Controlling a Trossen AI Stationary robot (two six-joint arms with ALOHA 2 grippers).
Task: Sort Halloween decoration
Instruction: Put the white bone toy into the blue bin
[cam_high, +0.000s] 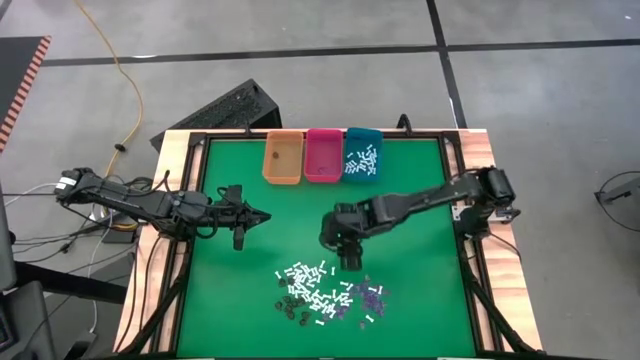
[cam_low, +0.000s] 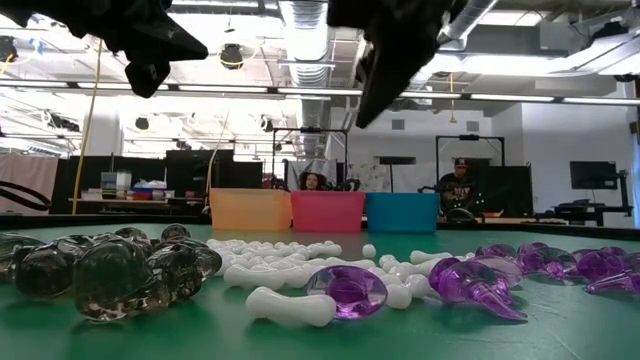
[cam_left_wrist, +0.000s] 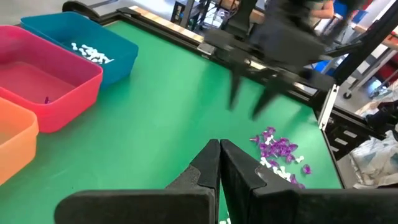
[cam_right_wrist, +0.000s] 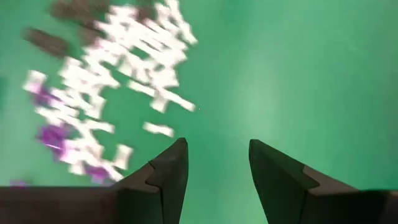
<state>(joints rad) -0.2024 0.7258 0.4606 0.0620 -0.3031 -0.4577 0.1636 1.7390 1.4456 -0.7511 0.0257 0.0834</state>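
Where claws hover, right (cam_high: 351, 262) spread, left (cam_high: 240, 240) pressed together: tiny white, purple, dark Halloween decoration (cam_high: 325, 294).

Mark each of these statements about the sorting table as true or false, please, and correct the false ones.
1. The teal bin holds white pieces. True.
2. The right gripper is shut on a purple piece. False: its fingers are open with nothing between them, above the green mat beside the pile of pieces.
3. The left gripper is shut. True: its fingers meet, with nothing held.
4. The orange bin is full of dark pieces. False: only one small dark piece shows in it.
5. The pink bin stands between the orange and teal bins. True.
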